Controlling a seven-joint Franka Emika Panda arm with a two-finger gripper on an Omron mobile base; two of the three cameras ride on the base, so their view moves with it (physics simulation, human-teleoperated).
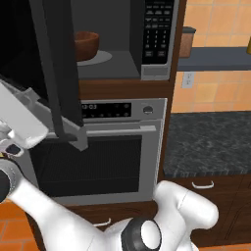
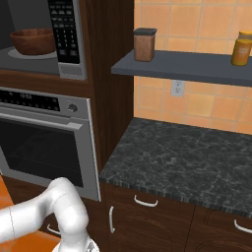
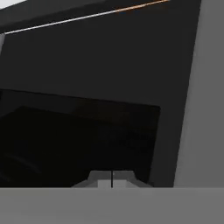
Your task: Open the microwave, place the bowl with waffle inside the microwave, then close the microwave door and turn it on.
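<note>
Standing open, the large built-in silver-grey microwave (image 1: 147, 68) is seen above a silver wall oven (image 1: 98, 152), with its wide black glass door (image 1: 54, 68) swung out toward the arm. The round dark reddish-brown wooden-looking bowl (image 2: 33, 41) is already set on the grey turntable plate (image 1: 98, 58) inside the cavity; its waffle cannot be made out. The closing step is judged to be in hand. In the hand view the gripper (image 3: 112, 180) is held close against the door's dark glass, its fingertips pressed together with nothing between them. For the next move, the door must be pushed round until it latches, after which the black keypad panel (image 1: 158, 30) is to be pressed.
</note>
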